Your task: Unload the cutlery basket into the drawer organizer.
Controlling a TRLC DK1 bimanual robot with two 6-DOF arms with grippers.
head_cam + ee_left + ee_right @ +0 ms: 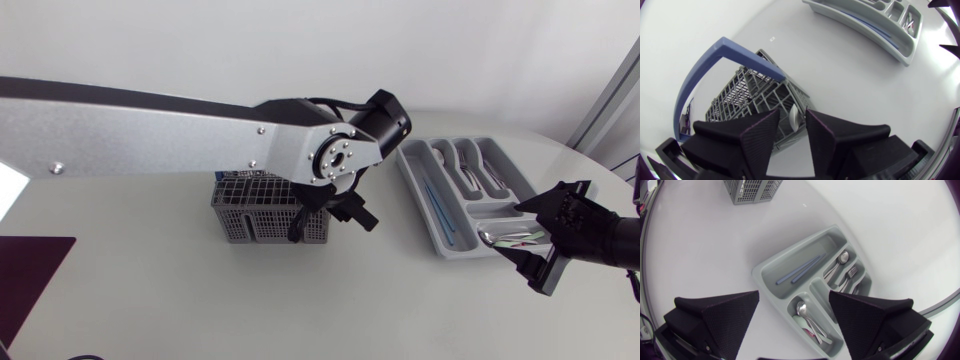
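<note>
My left gripper (792, 120) hangs over the 3 o'clock end of the grey plastic lattice cutlery basket (262, 212), fingers a narrow gap apart and dipped towards a compartment. A silvery rounded piece of cutlery (795, 119) stands between them. As far as I can see it is not pinched from both sides, so I hold nothing yet. My right gripper (545, 238) is spread wide and empty above the 5 o'clock end of the long grey plastic drawer organizer (412, 175), which lies at 3 o'clock from the basket, well apart from it.

If I close off-centre, I judge I would catch only an edge, and the smooth piece could slip or swing loose on the lift. My fingertips are also close to the lattice walls, so a snag there could drag or tip the light basket.

The basket's blue arched handle (700, 75) leans aside, away from my fingers. My right arm sits over the organizer's near end, in the way of a delivery there. The organizer already holds two thin blue sticks (801, 269) at its 9 o'clock side, with spoons and forks (842, 267) beside them.
</note>
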